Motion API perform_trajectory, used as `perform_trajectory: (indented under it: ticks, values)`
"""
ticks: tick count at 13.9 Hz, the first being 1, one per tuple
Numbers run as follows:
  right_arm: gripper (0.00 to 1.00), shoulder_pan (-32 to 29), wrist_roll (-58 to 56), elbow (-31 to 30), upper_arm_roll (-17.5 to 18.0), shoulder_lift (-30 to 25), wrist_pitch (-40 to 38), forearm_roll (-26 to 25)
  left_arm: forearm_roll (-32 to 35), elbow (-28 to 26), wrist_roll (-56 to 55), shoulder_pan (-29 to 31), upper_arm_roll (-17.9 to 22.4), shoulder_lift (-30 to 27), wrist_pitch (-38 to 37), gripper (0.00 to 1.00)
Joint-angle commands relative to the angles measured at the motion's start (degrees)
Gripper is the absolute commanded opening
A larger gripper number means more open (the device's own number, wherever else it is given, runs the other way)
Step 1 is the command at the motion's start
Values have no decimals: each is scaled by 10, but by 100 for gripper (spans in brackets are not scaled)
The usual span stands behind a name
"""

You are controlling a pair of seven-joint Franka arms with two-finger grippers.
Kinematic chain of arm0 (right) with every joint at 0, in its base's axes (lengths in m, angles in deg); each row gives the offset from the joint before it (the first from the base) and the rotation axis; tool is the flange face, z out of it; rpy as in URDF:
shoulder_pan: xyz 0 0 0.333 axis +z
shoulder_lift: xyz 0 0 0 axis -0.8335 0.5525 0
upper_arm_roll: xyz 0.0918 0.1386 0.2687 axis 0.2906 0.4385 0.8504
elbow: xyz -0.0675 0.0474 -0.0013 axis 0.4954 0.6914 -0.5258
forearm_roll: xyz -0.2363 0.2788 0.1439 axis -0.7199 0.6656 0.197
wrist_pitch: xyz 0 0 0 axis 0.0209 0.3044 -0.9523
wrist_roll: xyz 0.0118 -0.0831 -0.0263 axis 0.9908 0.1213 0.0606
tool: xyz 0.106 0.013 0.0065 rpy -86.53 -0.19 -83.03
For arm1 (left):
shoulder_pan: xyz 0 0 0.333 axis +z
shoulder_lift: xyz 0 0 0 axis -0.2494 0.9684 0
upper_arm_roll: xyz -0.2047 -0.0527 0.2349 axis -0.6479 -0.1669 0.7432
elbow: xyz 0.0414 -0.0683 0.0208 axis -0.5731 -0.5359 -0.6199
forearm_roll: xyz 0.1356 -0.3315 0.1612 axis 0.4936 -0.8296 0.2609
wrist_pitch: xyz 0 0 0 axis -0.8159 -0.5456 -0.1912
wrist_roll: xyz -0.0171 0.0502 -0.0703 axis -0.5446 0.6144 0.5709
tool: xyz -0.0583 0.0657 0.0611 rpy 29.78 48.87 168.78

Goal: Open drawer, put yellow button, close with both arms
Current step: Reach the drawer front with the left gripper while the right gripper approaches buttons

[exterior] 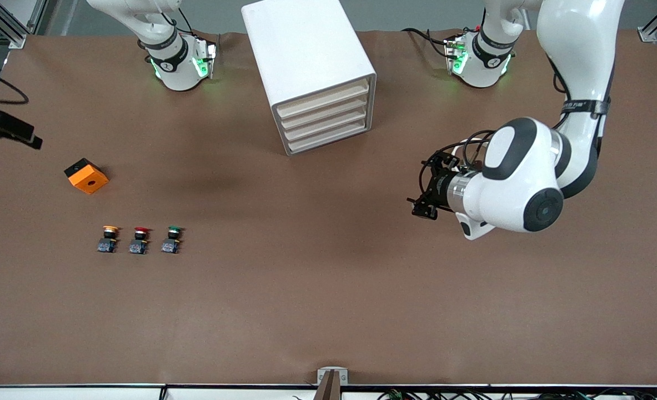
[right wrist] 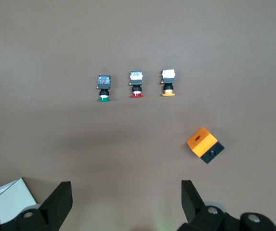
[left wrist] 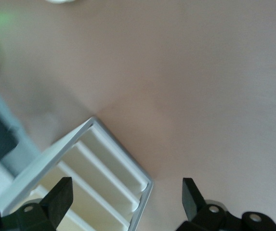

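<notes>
The white cabinet point(exterior: 306, 61) stands at the table's middle near the robots, its cream drawer point(exterior: 325, 118) fronts all shut. The yellow button point(exterior: 109, 238) stands in a row with two others toward the right arm's end. My left gripper point(exterior: 421, 191) hangs open and empty over bare table toward the left arm's end, pointing at the cabinet point(left wrist: 104, 144); its wrist view shows a corner of the drawer fronts point(left wrist: 97, 166) between the fingers of the left gripper point(left wrist: 127, 197). My right gripper point(right wrist: 126, 197) is open and empty high over the table, with the yellow button point(right wrist: 167, 83) below it. It is partly outside the front view.
A red-capped button point(exterior: 140, 240) and a green-capped button point(exterior: 172, 239) stand beside the yellow one. An orange and black block point(exterior: 86, 175) lies farther from the front camera than the buttons. My right gripper point(exterior: 6, 130) juts in at the right arm's end.
</notes>
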Motion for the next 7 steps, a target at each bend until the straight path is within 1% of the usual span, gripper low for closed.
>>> perform_trajectory:
  ticks: [1, 2, 3, 5, 7]
  values:
    - [100, -7, -7, 18, 2, 17, -3, 0, -47, 22, -59, 2, -1, 46, -62, 100]
    - [100, -9, -7, 18, 1, 43, 0, -1, -70, 22, -81, 4, -1, 60, -85, 100]
    - [100, -9, -11, 19, 1, 54, 0, -1, -94, 23, -110, 5, -1, 77, -109, 100]
    - [100, -11, -18, 19, 0, 63, 9, -11, -132, 22, -179, 3, -1, 96, -150, 100]
    - [100, -6, -12, 15, 0, 64, 39, -40, -177, 21, -217, 2, 0, 106, -180, 100]
